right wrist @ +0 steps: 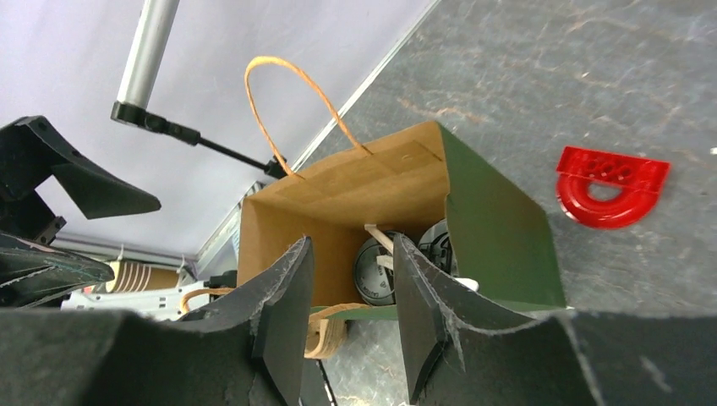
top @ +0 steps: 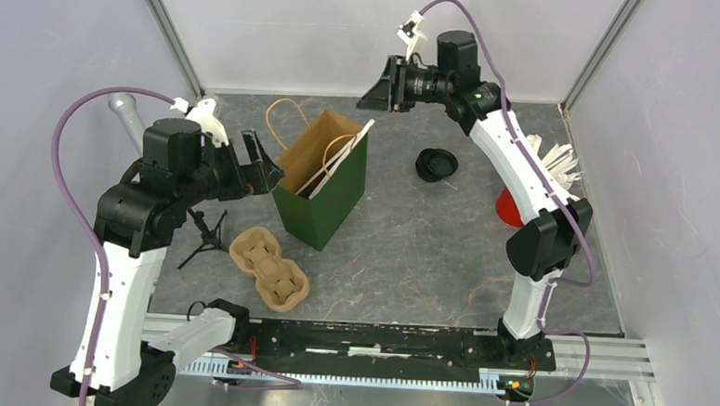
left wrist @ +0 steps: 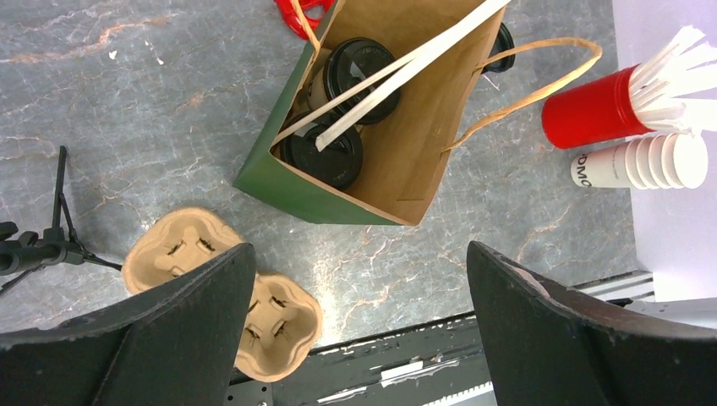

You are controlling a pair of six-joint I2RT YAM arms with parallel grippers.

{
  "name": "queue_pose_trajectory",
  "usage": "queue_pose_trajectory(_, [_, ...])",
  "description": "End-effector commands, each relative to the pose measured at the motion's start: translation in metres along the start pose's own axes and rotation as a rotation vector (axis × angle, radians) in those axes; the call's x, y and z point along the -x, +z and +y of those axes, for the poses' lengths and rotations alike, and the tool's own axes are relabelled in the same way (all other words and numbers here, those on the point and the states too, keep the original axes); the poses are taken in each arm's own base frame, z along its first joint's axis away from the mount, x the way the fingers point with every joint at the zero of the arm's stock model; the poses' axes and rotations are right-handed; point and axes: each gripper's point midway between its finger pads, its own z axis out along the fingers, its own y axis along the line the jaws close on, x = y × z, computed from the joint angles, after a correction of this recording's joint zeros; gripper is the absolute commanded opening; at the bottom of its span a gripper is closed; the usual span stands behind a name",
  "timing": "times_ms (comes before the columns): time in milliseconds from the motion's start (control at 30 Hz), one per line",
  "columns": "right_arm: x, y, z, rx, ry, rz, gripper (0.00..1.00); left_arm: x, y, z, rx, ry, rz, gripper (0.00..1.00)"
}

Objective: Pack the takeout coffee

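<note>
Two lidded cups point(left wrist: 362, 76) stand in the bag point(left wrist: 423, 127) at the upper centre of the left wrist view, with sticks point(left wrist: 406, 78) across them. The right jaws are behind and to the right of the bag's mouth, partly open and empty, pointing nearly level. The left jaws gape wide, empty, left of the bag. The carrier point(top: 269, 271) sits empty on the bench point(top: 410, 243).
</note>
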Motion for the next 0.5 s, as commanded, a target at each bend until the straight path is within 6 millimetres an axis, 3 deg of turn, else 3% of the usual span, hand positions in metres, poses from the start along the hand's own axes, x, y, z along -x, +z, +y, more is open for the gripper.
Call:
queue_pose_trajectory(0, [0.058,-0.051,0.049,-0.024,-0.142,-0.198,0.48,0.024,-0.011,-0.007,-0.016,0.044,-0.077,1.00])
queue_pose_trajectory(100, [0.060,-0.075,0.050,-0.122,-0.196,-0.224,0.67,0.037,-0.015,-0.016,-0.040,0.054,-0.102,1.00])
queue_pose_trajectory(133, [0.059,-0.082,0.048,-0.165,-0.218,-0.228,0.91,0.042,-0.017,-0.019,-0.050,0.060,-0.111,1.00])
queue_pose_trajectory(167, [0.058,-0.092,0.045,-0.215,-0.234,-0.235,0.98,0.047,-0.018,-0.022,-0.057,0.065,-0.120,1.00])
queue_pose_trajectory(300, [0.043,-0.129,0.025,-0.423,-0.321,-0.244,0.98,0.066,-0.022,-0.034,-0.101,0.104,-0.175,1.00])
queue_pose_trajectory(467, [0.023,-0.175,0.025,-0.556,-0.395,-0.317,0.98,0.078,-0.025,-0.051,-0.178,0.130,-0.208,1.00])
